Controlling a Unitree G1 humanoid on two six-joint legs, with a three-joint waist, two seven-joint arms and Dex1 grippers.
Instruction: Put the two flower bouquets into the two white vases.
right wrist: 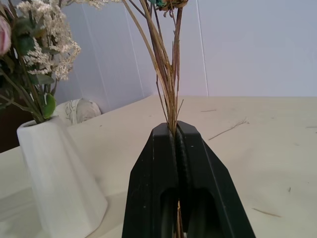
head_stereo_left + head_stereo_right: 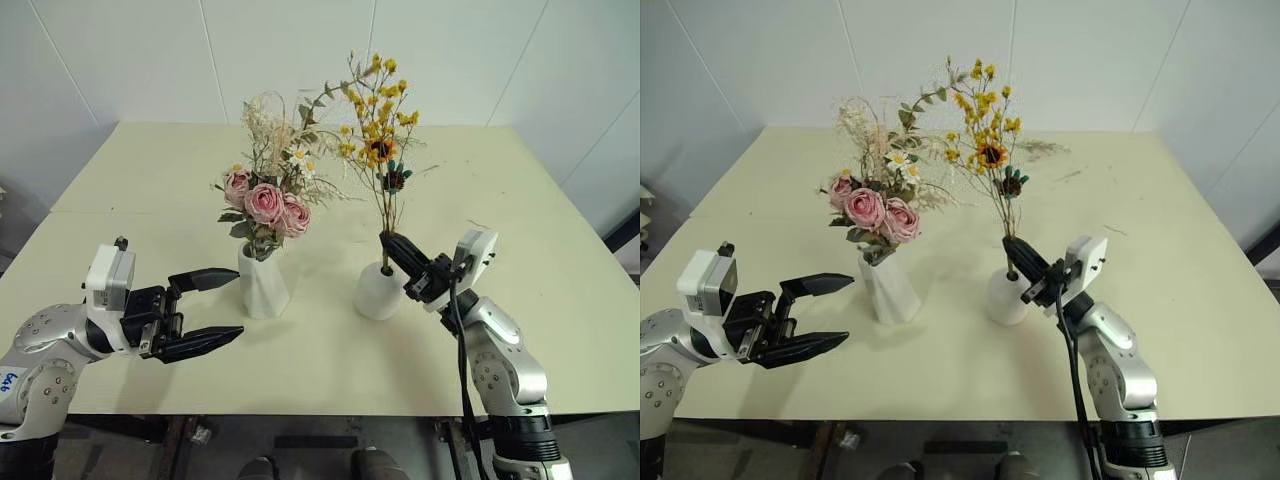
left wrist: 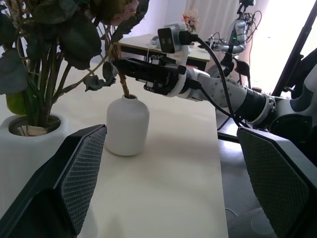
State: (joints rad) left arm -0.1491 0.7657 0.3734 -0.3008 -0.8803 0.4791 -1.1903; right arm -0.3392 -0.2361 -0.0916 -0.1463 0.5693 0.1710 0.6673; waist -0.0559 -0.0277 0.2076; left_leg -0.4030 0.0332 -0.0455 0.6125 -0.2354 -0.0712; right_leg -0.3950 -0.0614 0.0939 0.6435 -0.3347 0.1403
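The larger bouquet [image 2: 265,205], with pink roses and white daisies, stands in the tall twisted white vase [image 2: 265,288]. The slim bouquet of yellow-orange flowers [image 2: 376,128] rises upright over the short rounded white vase [image 2: 379,293], and its thin stems [image 1: 168,84] reach down into the small mouth. My right gripper [image 2: 388,242] is shut on those stems just above the mouth. To the left of the tall vase my left gripper [image 2: 238,304] stands open and holds nothing, its fingers pointing at the vase.
Both vases stand near the middle of a pale yellow table [image 2: 150,170]. Loose dried twigs [image 2: 1042,150] lie at the far right of it. White walls close the back. Beyond the table's right edge, the left wrist view shows another table [image 3: 198,54].
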